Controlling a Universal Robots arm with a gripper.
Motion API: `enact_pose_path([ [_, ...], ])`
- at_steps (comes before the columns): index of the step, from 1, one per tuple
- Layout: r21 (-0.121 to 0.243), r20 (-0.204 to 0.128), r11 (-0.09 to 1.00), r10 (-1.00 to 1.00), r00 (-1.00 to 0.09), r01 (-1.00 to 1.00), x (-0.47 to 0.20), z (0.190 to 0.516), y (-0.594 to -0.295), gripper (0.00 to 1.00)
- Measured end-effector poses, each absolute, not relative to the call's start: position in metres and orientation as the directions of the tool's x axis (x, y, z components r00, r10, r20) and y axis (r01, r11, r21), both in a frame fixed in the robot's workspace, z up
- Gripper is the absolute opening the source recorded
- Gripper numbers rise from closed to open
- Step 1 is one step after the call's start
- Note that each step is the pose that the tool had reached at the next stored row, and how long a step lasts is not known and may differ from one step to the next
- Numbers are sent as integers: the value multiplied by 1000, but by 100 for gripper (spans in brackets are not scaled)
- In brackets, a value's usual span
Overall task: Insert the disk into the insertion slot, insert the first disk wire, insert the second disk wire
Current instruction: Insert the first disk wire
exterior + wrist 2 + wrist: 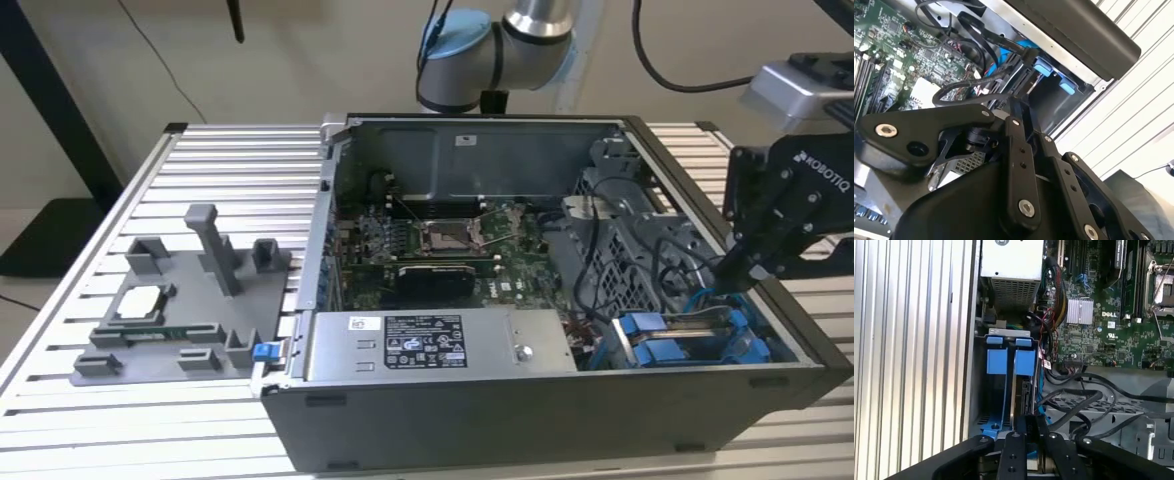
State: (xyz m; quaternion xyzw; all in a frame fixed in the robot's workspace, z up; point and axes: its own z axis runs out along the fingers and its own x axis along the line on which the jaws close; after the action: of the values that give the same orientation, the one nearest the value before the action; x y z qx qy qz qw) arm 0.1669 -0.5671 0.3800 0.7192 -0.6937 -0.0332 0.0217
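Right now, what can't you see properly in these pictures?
- First wrist view: the disk shows only an edge inside the insertion slot; the gripper covers its near end.
- First wrist view: the black wires run under the gripper, so their ends are hidden.
- Exterior view: the computer case wall hides the slot's bottom.

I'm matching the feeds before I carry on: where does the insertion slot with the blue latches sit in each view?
Exterior view: insertion slot in the computer case corner toward the exterior view's right.
First wrist view: insertion slot against the case's side wall.
Second wrist view: insertion slot just inside the case's dark rim.
Shared landmark: the green motherboard.
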Motion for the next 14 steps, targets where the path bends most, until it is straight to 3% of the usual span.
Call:
enact_pose_path([
  [14,123,-19,-20,-1000,18,-992,178,364,-569,0],
])
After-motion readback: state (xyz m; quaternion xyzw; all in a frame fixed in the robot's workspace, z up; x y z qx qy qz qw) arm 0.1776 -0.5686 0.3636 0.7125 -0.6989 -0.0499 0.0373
